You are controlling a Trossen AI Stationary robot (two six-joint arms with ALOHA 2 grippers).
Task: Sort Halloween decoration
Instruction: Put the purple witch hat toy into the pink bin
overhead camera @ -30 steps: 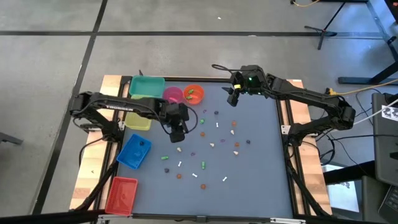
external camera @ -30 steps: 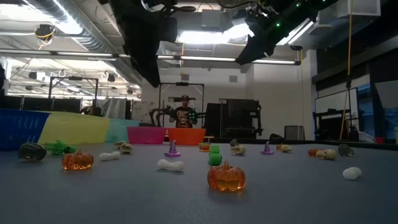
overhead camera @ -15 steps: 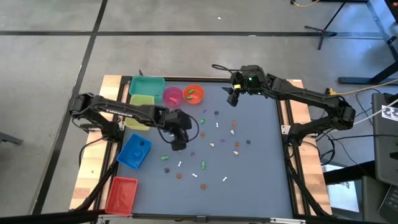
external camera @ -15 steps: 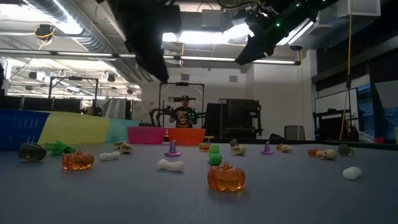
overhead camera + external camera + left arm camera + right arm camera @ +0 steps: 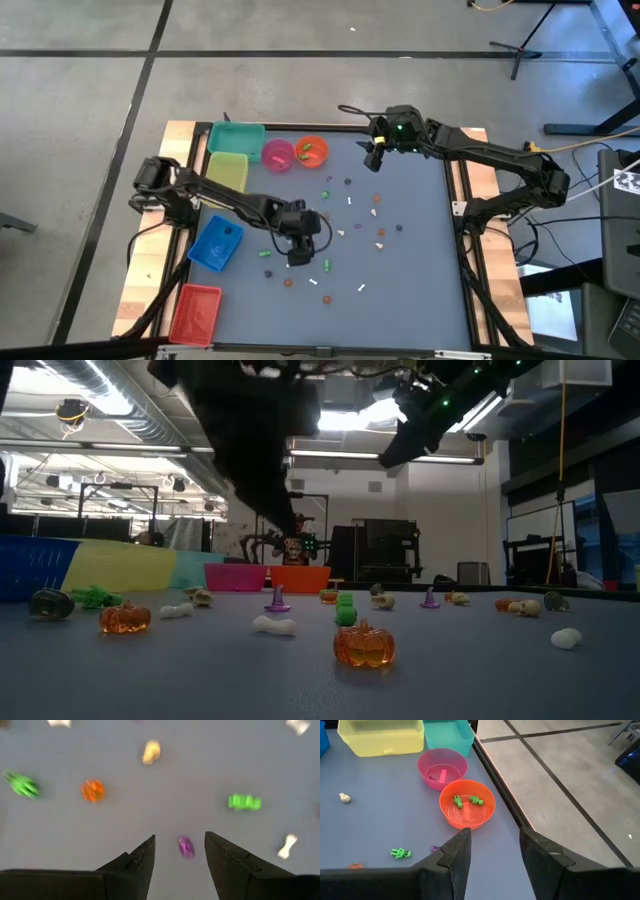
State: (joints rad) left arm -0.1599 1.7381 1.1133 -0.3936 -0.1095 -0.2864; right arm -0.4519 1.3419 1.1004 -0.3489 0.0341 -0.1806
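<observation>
Low at centre of the overhead frame, left claw point(image 5: 300, 257) is hovering spread over a purple trinket point(image 5: 185, 846) on the surface point(image 5: 420, 270), seemingly lining up; right claw point(image 5: 374, 155) is waiting spread near the orange bowl point(image 5: 467, 804)

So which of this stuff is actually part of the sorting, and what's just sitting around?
Part of the job:
- purple trinket between the open left pincer
- orange pumpkin
- green trinkets in the orange bowl
- pink bowl

Just there:
- right pincer, waiting near the bowls
- person behind
</observation>
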